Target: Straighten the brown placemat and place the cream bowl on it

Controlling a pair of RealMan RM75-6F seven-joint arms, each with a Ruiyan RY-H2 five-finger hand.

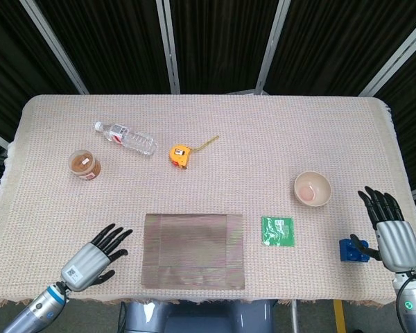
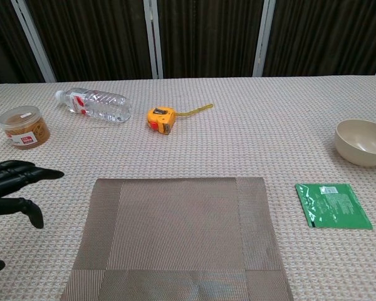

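Woven beige tablecloth (image 1: 263,139), dark curtains (image 1: 215,41)

So the setup sits on a table (image 1: 277,139) covered edge to edge with a beige woven cloth (image 1: 55,208), kind of a nubby, basket-weave texture with a frayed fringe along the near edge. Behind it the whole back wall is dark, pleated black curtains (image 2: 207,37), broken up by pale grey metal bars (image 2: 151,37) that run upright in the chest view and fan out at angles from overhead. Lighting's flat and even, barely any shadows on the cloth.
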